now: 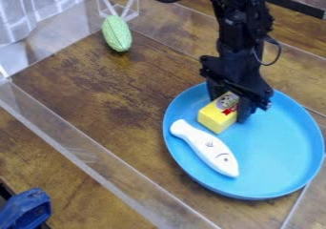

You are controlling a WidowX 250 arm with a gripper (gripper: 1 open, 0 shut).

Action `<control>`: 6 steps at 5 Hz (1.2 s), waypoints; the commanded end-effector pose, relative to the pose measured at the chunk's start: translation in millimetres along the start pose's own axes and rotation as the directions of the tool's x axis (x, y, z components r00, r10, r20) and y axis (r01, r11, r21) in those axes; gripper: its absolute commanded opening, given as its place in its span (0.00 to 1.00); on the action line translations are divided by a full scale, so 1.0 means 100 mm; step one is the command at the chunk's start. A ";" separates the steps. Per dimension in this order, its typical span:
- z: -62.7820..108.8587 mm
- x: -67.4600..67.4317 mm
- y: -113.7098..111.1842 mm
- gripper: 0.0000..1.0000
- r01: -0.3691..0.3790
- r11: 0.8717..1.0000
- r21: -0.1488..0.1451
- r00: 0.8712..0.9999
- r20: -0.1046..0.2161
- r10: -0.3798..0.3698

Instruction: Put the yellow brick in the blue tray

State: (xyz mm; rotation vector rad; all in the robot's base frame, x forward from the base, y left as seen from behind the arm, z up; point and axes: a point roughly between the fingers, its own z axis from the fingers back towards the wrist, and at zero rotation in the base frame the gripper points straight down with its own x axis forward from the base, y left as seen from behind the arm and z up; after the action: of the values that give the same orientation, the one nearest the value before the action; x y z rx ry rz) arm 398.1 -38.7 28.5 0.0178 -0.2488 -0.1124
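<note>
Camera view, looking down at an angle on a dark wood surface. Black arm comes in from top centre, gripper pointing almost straight down into the blue tray at right. The fingers are pinching the yellow brick at its upper end, right where the white-and-red label face shows. Brick sits inside the tray, at the tray's upper left part, its lower end on or just above the tray floor; cannot tell which.

Just beside the brick, lower left, a white fish lies flat in the tray, tail just inside the left rim, head with eye toward the tray middle. Fish and brick are close, a thin blue gap shows between them. The fish takes the left half of the tray; the right half is bare blue.

Green ribbed oval object stands well apart at upper left on the wood. Clear plastic walls edge the surface along the front and left. Blue plastic object at bottom left corner, outside the wall.
</note>
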 end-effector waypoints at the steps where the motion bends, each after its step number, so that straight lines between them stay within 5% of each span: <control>1: 0.27 -0.08 0.24 0.00 -0.004 1.000 0.031 1.000 -0.011 0.005; 2: 0.55 -0.14 0.26 0.00 0.020 0.999 0.038 0.999 -0.028 -0.019; 6: 0.55 -0.26 -0.11 0.00 0.211 0.977 -0.028 0.975 -0.061 -0.213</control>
State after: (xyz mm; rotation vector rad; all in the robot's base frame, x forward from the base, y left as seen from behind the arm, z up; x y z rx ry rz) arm 354.6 -41.3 46.0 0.0251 -0.0950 -0.3080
